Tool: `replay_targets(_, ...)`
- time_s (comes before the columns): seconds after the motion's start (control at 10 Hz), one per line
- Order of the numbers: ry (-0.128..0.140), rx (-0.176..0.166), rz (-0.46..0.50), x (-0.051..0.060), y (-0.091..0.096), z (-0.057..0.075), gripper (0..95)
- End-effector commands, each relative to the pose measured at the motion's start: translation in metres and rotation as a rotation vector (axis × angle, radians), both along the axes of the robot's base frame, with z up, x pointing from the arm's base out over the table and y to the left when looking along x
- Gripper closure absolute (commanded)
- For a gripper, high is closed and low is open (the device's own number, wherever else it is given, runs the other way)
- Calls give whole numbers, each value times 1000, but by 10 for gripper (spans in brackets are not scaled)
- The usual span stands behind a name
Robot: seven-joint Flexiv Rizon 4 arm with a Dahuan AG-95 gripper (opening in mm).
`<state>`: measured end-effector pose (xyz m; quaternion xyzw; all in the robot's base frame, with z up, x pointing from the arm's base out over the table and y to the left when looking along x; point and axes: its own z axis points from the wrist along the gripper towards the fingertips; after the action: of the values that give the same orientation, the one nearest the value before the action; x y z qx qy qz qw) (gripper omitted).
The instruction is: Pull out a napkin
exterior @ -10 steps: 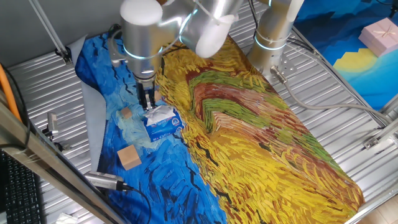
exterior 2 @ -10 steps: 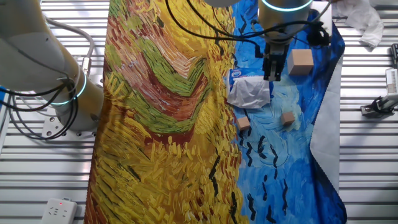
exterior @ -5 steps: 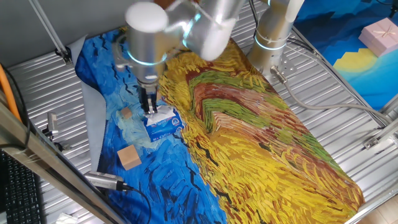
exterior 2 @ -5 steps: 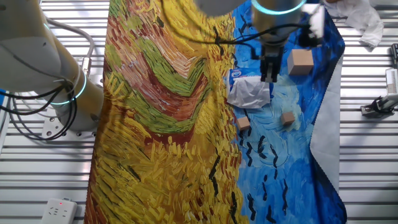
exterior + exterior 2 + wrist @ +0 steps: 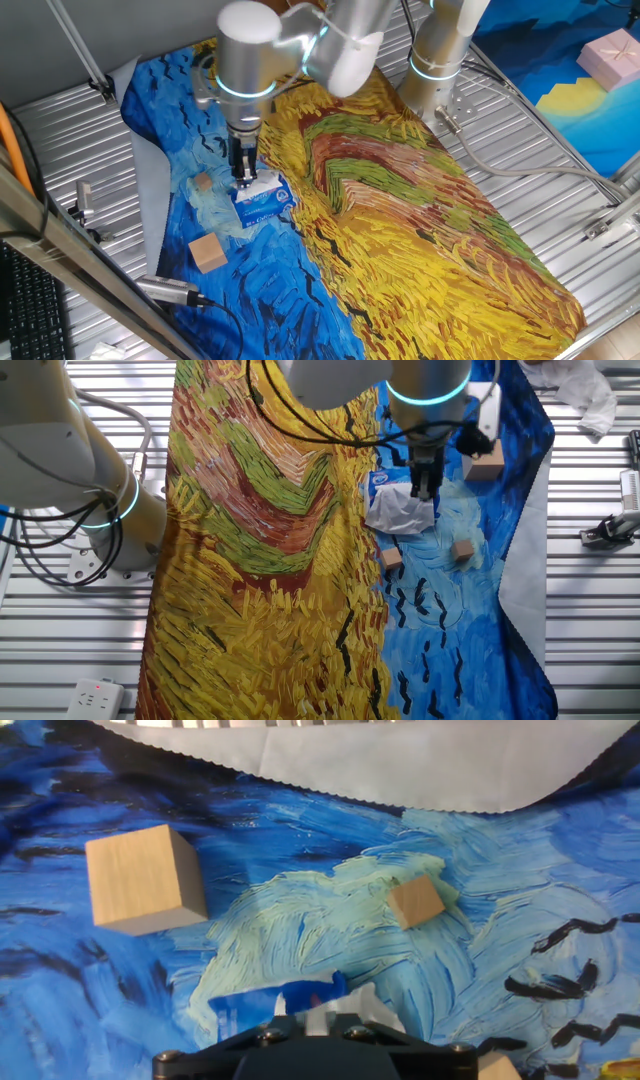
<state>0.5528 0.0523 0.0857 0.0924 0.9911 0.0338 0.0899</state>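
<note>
At left of centre in one fixed view, the gripper (image 5: pixel 243 178) hangs straight down over the blue pack (image 5: pixel 264 201), its fingers reaching the white napkin (image 5: pixel 256 183) that bunches out of the pack's top, a pose that suits a plain upward pull. From the other fixed view, the napkin (image 5: pixel 402 510) spills crumpled across the pack (image 5: pixel 379 483) just below the fingers. Whether the claw pinches the paper or stands slightly spread cannot be told; the hand view shows only a scrap of white at the bottom edge. Three wooden cubes, the largest (image 5: pixel 143 878) at upper left there, sit apart on the painted cloth (image 5: pixel 420 210), clear of the pull.
</note>
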Motion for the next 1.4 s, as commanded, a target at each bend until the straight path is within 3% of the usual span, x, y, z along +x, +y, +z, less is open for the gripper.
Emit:
replay_targets(0.1, -11, -15, -1, 1, -1, -3, 380)
replay_targets(0.3, -11, -18, 2, 1, -1, -3, 380)
replay_targets(0.4, -9, -23, -8, 1, 0, -4, 570)
replay_targets(0.6, -12, -65, -26, 1, 0, -6, 950)
replay_targets(1.0, -14, -68, -41, -2, 3, -15, 950)
replay_targets(1.4, -10, -77, 2, -2, 2, -14, 950)
